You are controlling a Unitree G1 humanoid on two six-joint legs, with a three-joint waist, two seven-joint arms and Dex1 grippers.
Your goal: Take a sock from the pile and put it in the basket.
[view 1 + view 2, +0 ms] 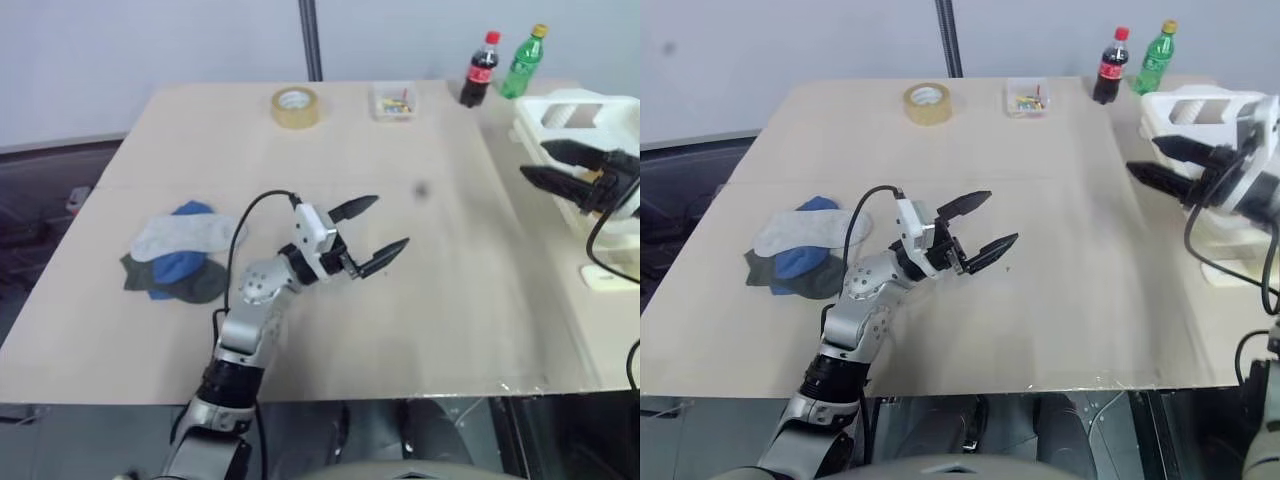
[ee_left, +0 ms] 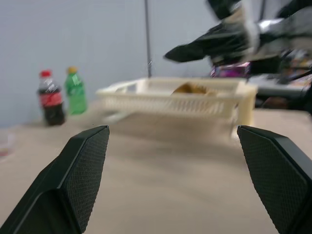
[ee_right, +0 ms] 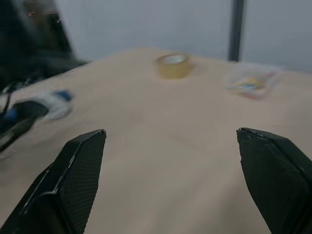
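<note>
The pile (image 1: 180, 250) of socks, light grey and blue over dark grey-green, lies on the left part of the tan table (image 1: 440, 300). My left gripper (image 1: 390, 222) hangs open and empty over the table's middle, to the right of the pile. The cream-white basket (image 1: 575, 110) stands at the table's right edge. In the left wrist view the basket (image 2: 185, 100) holds something mustard-yellow (image 2: 192, 89). My right gripper (image 1: 533, 162) is open and empty, just in front of the basket's near left side, pointing left over the table.
A tape roll (image 1: 295, 107), a small clear box (image 1: 393, 100), a cola bottle (image 1: 482, 68) and a green bottle (image 1: 525, 60) stand along the far edge. A small white object (image 1: 610, 278) lies near the right edge.
</note>
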